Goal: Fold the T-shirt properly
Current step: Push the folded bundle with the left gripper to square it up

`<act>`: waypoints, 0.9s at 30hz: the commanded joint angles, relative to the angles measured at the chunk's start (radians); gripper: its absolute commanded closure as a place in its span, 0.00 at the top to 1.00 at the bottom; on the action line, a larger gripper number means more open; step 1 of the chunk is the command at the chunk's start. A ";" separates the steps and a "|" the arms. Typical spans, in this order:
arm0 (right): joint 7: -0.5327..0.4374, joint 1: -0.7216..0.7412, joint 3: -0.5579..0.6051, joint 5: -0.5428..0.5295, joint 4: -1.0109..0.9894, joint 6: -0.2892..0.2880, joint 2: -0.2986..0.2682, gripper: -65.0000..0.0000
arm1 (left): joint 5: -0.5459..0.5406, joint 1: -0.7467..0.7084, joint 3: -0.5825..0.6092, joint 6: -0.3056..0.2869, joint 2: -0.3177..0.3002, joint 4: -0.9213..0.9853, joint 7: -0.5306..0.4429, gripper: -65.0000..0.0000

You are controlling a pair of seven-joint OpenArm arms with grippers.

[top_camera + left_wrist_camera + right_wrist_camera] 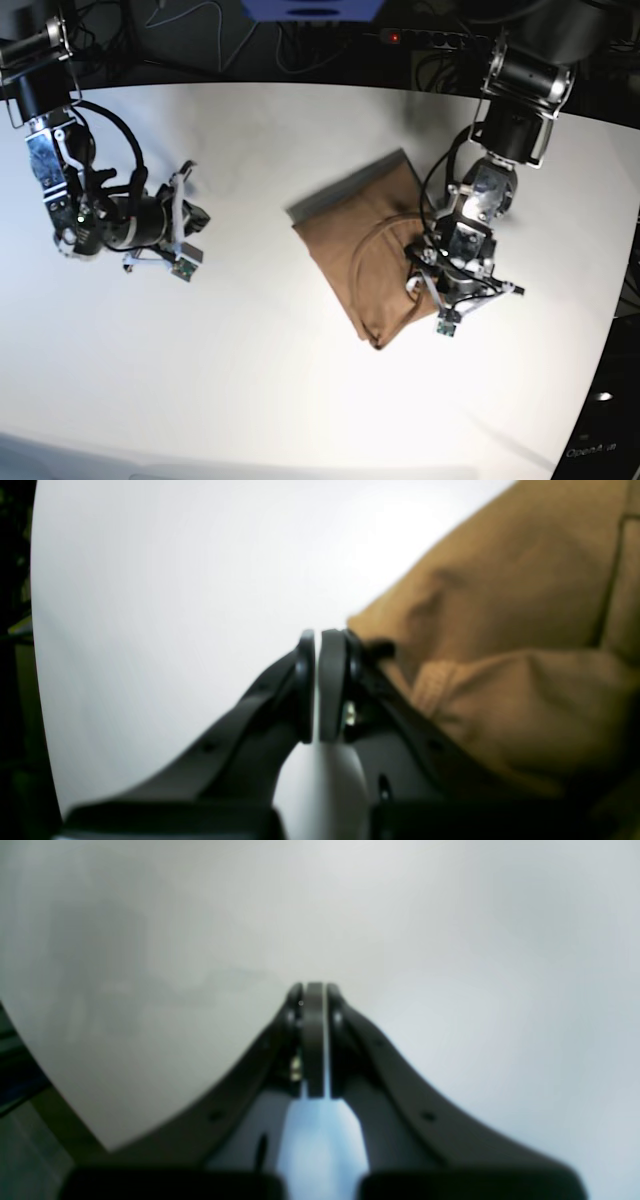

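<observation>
Plain tan-brown cotton T-shirt point(365, 255), folded to compact slanted rectangle, mid white table point(300, 400). Left gripper point(316, 645) at shirt's near-right edge, jaws closed, empty. Right gripper point(314, 990) well left of shirt, closed, empty. Folding seemingly near finished; next probably final tidy or retreat.

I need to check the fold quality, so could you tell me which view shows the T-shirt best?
The base view: the whole folded T-shirt lies on the white table. The left wrist view shows only a blurred corner; the right wrist view shows none.
</observation>
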State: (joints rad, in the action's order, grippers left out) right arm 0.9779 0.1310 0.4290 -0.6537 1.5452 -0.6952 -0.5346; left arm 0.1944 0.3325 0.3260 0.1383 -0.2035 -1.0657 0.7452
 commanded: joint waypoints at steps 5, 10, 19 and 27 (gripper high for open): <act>-0.018 -0.017 -0.028 -0.010 0.015 -0.003 -0.034 0.00 | 0.001 0.069 0.017 -0.001 0.046 0.015 -0.052 0.04; -0.023 -0.044 -0.029 -0.010 0.016 -0.003 -0.037 0.00 | 0.001 0.138 0.018 -0.001 0.100 0.167 -0.137 0.04; -0.067 -0.097 -0.029 -0.010 0.016 -0.003 -0.057 0.00 | 0.001 0.176 0.017 -0.001 0.163 0.293 -0.255 0.04; -0.067 -0.112 -0.029 -0.010 0.016 -0.003 -0.054 0.00 | 0.001 0.178 0.017 -0.001 0.172 0.281 -0.257 0.04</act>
State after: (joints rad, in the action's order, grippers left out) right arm 0.9268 0.0017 0.4088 -0.6498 1.5455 -0.6956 -0.5751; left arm 0.2024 0.4828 0.3435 0.1417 -0.0360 -0.7689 0.4892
